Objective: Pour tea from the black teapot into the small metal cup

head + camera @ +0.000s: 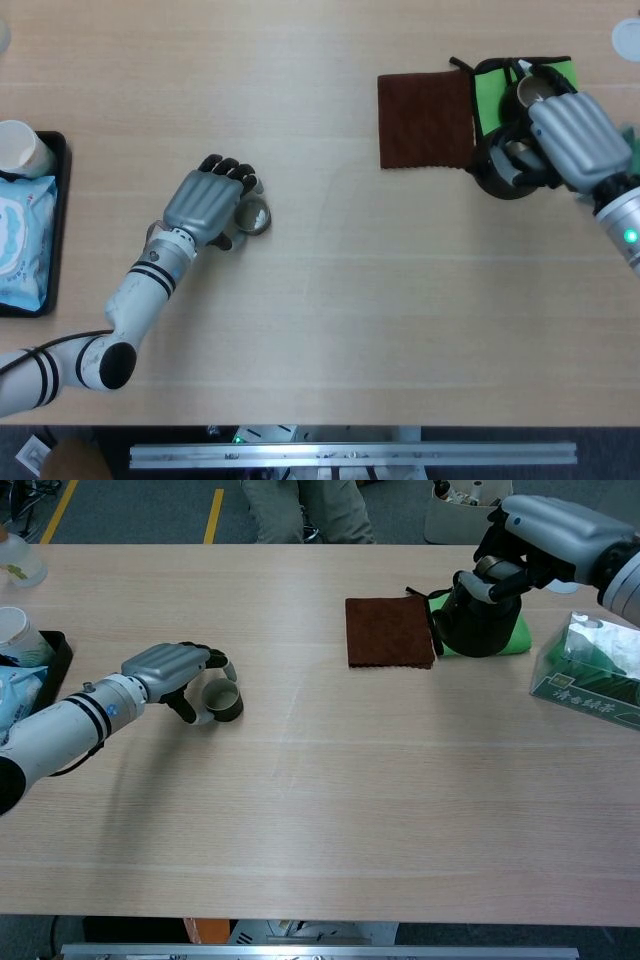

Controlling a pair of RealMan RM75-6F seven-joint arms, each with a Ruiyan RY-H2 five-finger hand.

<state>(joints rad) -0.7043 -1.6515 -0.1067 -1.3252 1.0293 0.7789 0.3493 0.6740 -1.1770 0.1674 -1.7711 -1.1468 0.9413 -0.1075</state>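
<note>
Black teapot (478,623) held above green cloth (491,85), wood table (330,810).

Cup (254,214) on the table (320,330) at left with the left hand (205,204) around it, cloth (424,120) right of centre, teapot (508,160) just right of the cloth under the right hand (580,138), tray (52,235) at the left edge

Bare table (330,770) between teapot (478,625) and cup (226,702); brown cloth (388,631) beside teapot.

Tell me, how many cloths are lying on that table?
2: a brown cloth lies flat left of the black teapot; a green cloth sits under the teapot, partly hidden.
</note>
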